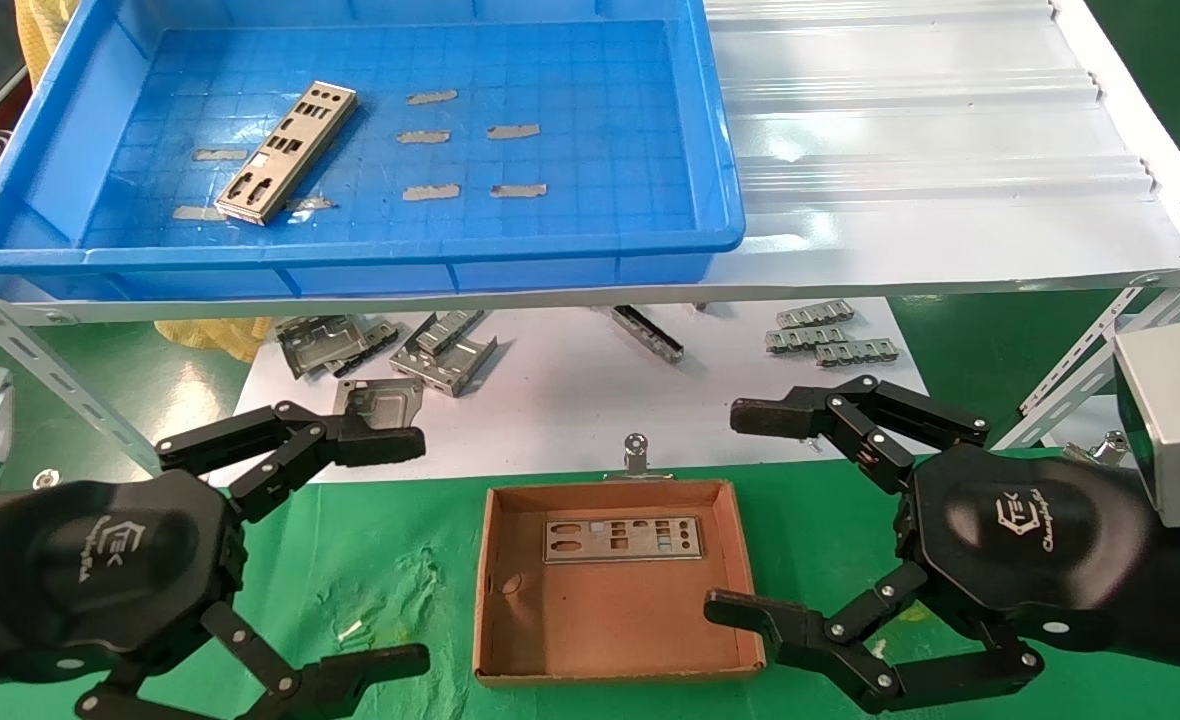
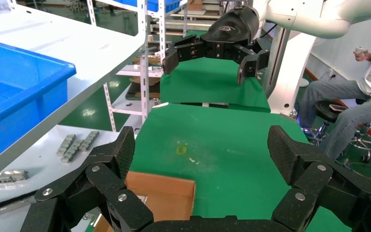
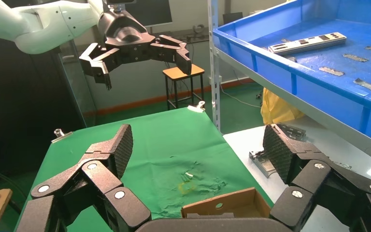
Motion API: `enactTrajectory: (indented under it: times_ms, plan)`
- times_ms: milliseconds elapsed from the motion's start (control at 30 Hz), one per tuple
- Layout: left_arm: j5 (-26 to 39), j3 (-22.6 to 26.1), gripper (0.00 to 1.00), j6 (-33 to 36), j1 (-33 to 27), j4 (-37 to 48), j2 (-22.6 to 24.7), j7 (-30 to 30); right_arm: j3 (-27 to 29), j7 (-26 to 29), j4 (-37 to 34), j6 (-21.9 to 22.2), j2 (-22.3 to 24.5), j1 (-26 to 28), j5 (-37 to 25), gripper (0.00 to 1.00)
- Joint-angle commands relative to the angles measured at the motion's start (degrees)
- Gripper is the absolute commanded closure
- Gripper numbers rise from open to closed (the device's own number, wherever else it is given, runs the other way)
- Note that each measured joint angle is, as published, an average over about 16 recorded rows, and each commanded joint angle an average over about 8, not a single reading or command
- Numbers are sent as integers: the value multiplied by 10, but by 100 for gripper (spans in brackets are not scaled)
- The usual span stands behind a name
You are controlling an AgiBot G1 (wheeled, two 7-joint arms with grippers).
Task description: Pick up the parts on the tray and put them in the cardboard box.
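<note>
Beside cardboard box, grippers spread.

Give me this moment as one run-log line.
left gripper: open, empty, beside cardboard box | right gripper: open, empty, other side | one plate in box | one plate on tray

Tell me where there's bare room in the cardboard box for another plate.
The small brown cardboard box holds one thin silver punched metal plate against its far wall. The floor from that plate to the near wall is bare. Both open grippers, left and right, flank the box, crowding its sides.
</note>
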Motion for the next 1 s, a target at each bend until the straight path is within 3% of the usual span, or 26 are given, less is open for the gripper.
enactTrajectory:
  times_ms: [33, 1000]
  plan:
    - [0, 0, 0, 0, 0, 0, 0, 0, 0, 0, 0, 0, 0, 0, 0, 0]
    - [0, 0, 0, 0, 0, 0, 0, 0, 0, 0, 0, 0, 0, 0, 0, 0]
